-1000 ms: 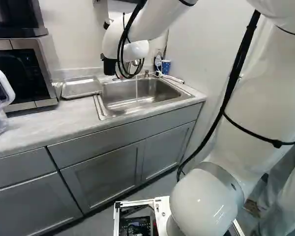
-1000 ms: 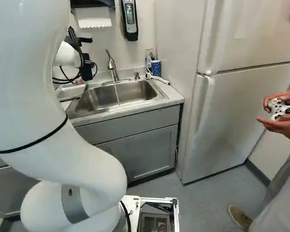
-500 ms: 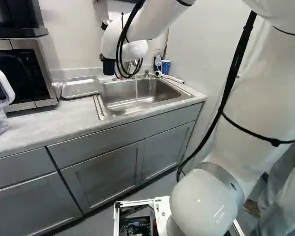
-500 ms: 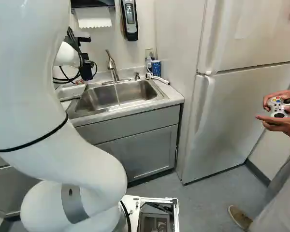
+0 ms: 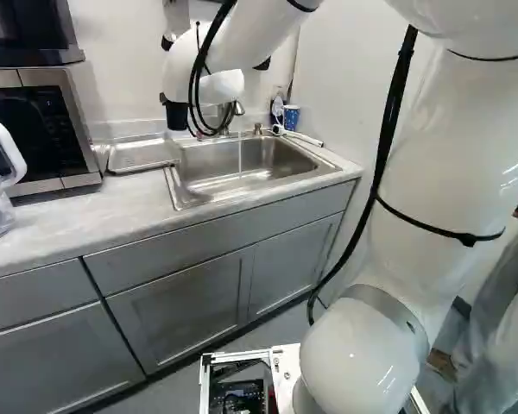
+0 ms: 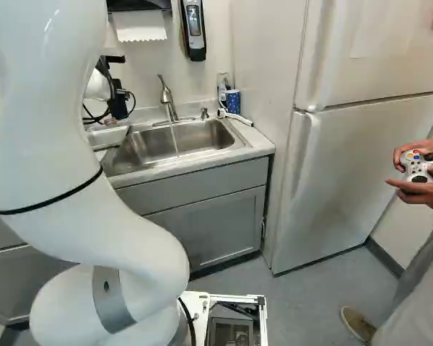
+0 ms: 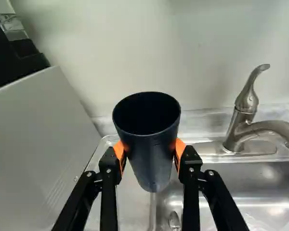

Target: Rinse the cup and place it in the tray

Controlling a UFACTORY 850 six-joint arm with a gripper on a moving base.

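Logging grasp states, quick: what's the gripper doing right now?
Black, orange-padded two-finger gripper: closed on the tapered, dark blue cup, one finger on each side.

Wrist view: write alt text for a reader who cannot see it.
Black jaws with orange pads grip a dark, tapered cup from both sides, above the border between a shallow metal tray and a stainless-steel sink. A curved metal faucet stands at the sink's back, before a pale wall.
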